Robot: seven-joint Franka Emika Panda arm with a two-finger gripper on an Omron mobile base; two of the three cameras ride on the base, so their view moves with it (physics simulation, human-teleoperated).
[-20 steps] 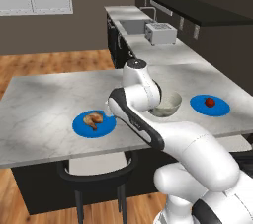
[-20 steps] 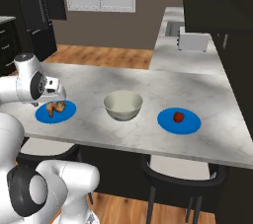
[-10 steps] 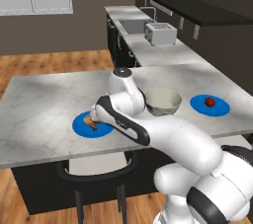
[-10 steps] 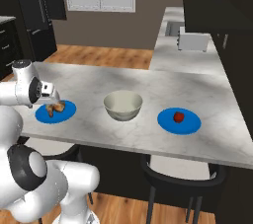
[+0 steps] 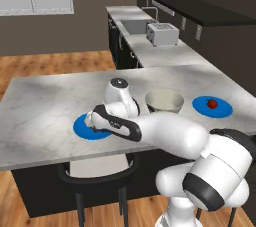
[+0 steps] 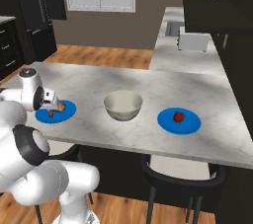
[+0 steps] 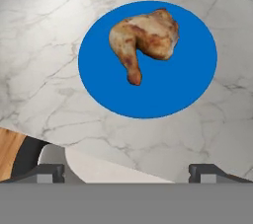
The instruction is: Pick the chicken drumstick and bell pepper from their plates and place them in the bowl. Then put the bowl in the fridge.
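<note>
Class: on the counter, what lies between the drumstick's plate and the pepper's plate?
The bowl stands between the drumstick's plate and the pepper's plate, with bare counter on either side; clearest in the right base view.

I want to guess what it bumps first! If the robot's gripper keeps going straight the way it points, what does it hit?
Probably the chicken drumstick on its blue plate. The open gripper points down at them, though it could meet the plate's near edge first; depth is hard to judge.

Golden-brown chicken drumstick [image 7: 144,38] lies on its blue plate [image 7: 188,85].
</note>
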